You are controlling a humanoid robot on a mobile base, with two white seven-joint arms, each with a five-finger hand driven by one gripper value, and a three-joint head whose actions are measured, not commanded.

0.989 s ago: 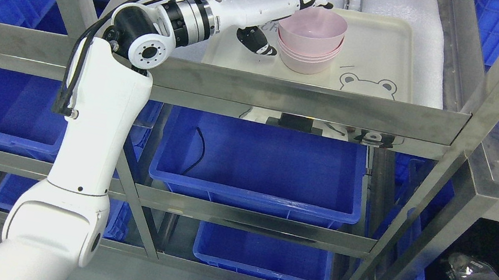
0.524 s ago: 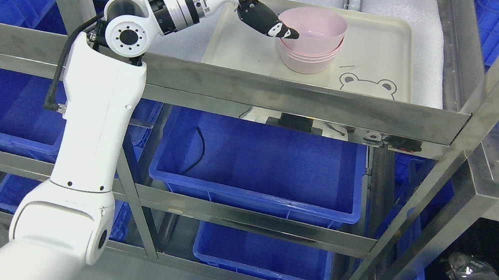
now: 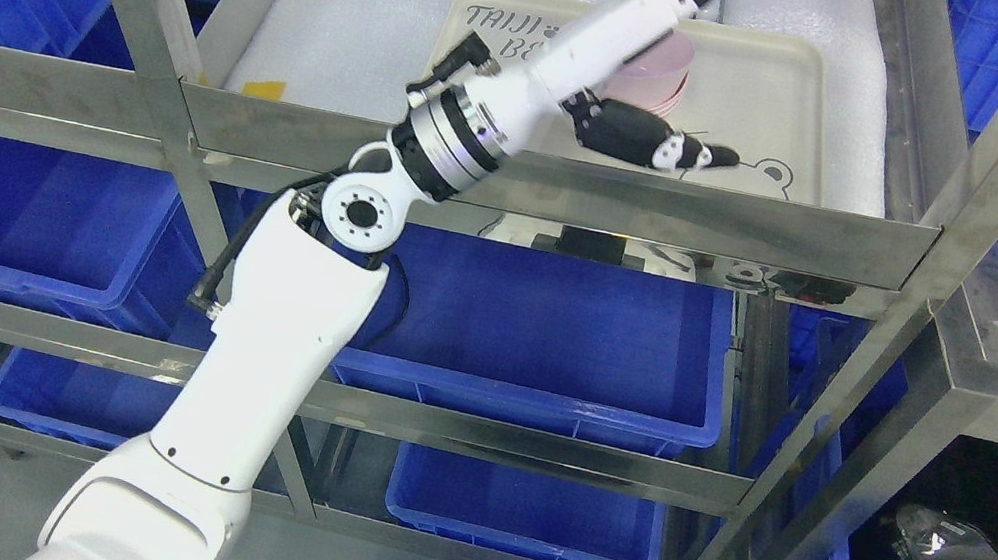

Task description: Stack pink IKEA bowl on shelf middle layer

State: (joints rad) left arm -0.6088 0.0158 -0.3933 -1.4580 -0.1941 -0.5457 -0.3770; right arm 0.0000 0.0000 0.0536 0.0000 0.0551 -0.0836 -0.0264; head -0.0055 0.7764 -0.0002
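Pink bowls (image 3: 661, 84): stacked on cream tray, mostly hidden behind left forearm; only right side of stack showing.
Cream tray (image 3: 780, 114): flat on white foam-lined shelf layer, bear drawing at front right, lettering at back left.
Left hand (image 3: 640, 40): stretched over stack toward back of shelf; dark thumb (image 3: 649, 140) pointing right in front of bowls; fingertips cut off at top edge, so cannot tell whether released or clenched.
Shelf (image 3: 574, 193): steel frame.
Blue bins (image 3: 538, 348): on lower layers.
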